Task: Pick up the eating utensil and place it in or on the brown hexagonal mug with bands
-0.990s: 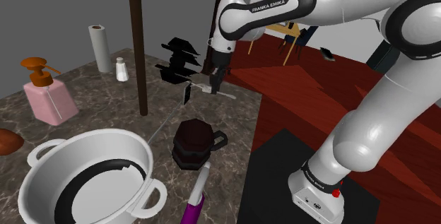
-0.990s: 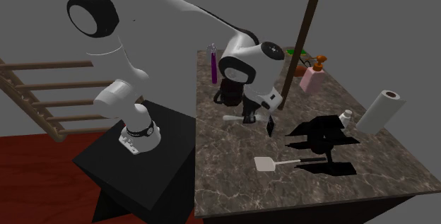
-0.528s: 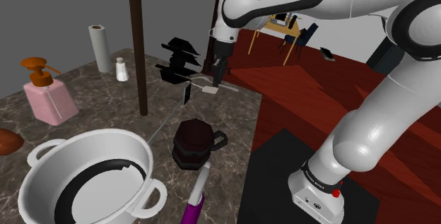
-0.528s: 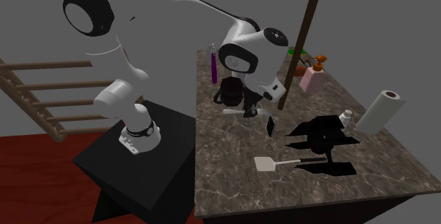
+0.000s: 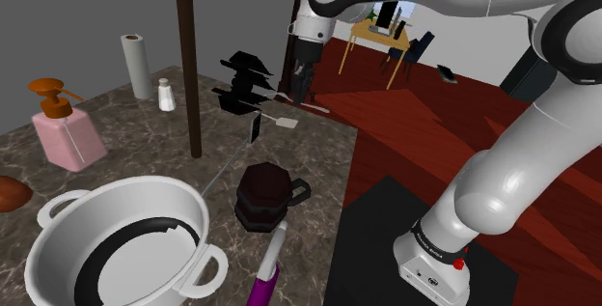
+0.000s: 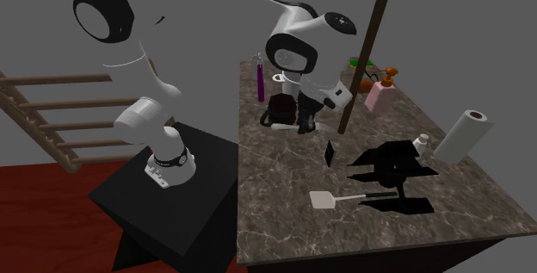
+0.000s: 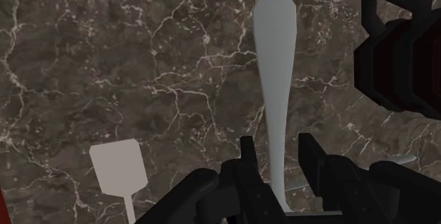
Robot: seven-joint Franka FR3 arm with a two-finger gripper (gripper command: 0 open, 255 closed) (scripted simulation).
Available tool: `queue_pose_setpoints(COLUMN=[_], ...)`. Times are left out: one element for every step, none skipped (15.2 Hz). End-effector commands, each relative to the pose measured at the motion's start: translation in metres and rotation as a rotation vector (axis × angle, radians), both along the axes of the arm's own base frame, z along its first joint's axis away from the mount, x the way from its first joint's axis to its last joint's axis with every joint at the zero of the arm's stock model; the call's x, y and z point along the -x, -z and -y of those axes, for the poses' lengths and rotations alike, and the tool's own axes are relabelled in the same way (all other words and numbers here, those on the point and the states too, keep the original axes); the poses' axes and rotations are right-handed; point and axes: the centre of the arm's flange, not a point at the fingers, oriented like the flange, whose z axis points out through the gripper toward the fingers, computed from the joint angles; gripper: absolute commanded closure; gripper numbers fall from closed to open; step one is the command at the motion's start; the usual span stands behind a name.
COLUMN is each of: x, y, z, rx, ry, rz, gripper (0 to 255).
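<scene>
A long white utensil (image 7: 275, 95) stands clasped between my gripper's (image 7: 278, 149) two black fingers, its handle pointing away over the marble top. In the shoulder view the gripper (image 5: 300, 84) hangs above the table's far edge with the utensil (image 5: 314, 105) jutting out beneath it, off the surface. The dark brown hexagonal mug (image 5: 262, 194) stands nearer the camera, by the table's right edge. In the second exterior view the gripper (image 6: 305, 126) is just right of the mug (image 6: 280, 108), and the utensil (image 6: 280, 127) shows beside the mug's base. The mug (image 7: 404, 53) lies off to one side of the gripper.
A white spatula (image 5: 287, 121) lies flat beneath the gripper, next to a black rack (image 5: 246, 82). A dark pole (image 5: 188, 53) rises mid-table. A big white pot (image 5: 125, 246), a pink soap dispenser (image 5: 68, 130), a paper roll (image 5: 137, 63) and a purple-handled tool (image 5: 265, 277) stand around.
The gripper has risen from the table with the white utensil shut in it, and has moved closer to the mug. The spatula stays where it lay.
</scene>
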Motion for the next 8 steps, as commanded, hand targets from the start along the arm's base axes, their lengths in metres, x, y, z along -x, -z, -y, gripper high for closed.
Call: queue_pose_setpoints(x=[0.000, 0.000, 0.000, 0.009, 0.018, 0.027, 0.036, 0.045], y=[-0.010, -0.016, -0.017, -0.016, -0.016, -0.015, -0.014, -0.014], z=[0.000, 0.000, 0.000, -0.009, -0.019, -0.028, -0.038, -0.048], rx=[0.000, 0.000, 0.000, 0.000, 0.000, 0.000, 0.000, 0.000], ry=[0.000, 0.000, 0.000, 0.000, 0.000, 0.000, 0.000, 0.000], rz=[0.000, 0.000, 0.000, 0.000, 0.000, 0.000, 0.000, 0.000], gripper=[255, 255, 255, 255, 255, 255, 255, 255])
